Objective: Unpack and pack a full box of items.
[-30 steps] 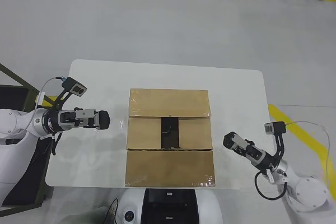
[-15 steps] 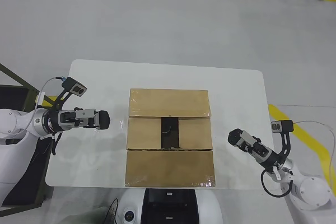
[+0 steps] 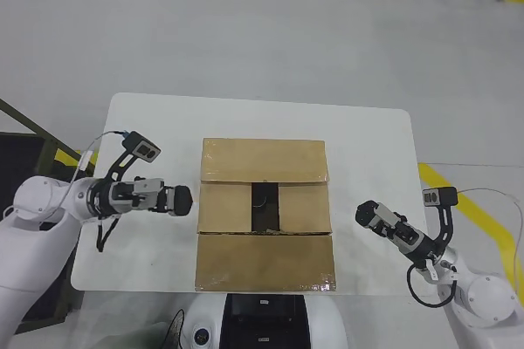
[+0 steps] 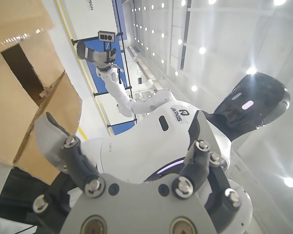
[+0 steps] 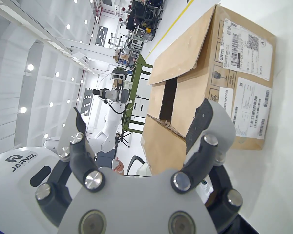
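Observation:
A brown cardboard box stands in the middle of the white table. Its two inner flaps lie folded in, with a narrow dark slot between them, and the two long flaps are spread outward. My left gripper hovers just off the box's left side, open and empty. In the left wrist view, the left gripper has the box close beside one finger. To the right of the box my right gripper is held a short way off. The right gripper is open and empty, facing the box and its labelled side.
Bare table surface lies at the far side and along both sides of the box. A dark bin on a green frame stands off the table's left edge. A yellow floor line runs past the right edge.
My left gripper has moved right, closing most of the gap to the box's left side. The right gripper drew slightly away to the right early on, then stayed put.

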{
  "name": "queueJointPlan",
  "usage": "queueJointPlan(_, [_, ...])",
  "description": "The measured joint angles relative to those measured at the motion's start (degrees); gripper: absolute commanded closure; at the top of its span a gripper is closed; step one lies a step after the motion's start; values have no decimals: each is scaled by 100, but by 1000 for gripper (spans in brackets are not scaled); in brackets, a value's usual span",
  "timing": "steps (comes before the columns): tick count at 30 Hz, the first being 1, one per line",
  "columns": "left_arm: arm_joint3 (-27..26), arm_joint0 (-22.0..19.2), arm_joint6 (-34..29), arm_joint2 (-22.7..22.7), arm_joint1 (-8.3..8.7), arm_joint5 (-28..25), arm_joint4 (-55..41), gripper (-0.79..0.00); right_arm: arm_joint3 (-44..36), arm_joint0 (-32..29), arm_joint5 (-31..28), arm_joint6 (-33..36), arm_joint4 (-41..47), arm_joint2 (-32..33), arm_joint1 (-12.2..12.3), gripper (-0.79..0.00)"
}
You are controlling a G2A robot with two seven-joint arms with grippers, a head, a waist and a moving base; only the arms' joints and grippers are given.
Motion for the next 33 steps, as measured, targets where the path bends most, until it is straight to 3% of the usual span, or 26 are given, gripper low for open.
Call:
queueJointPlan(13, [-91, 442, 465, 255, -111, -242, 976, -785, 0, 0, 0, 0, 0, 0, 0, -785])
queueJointPlan(33, [850, -355, 1102, 895, -394, -427, 1380, -785, 0, 0, 0, 0, 0, 0, 0, -785])
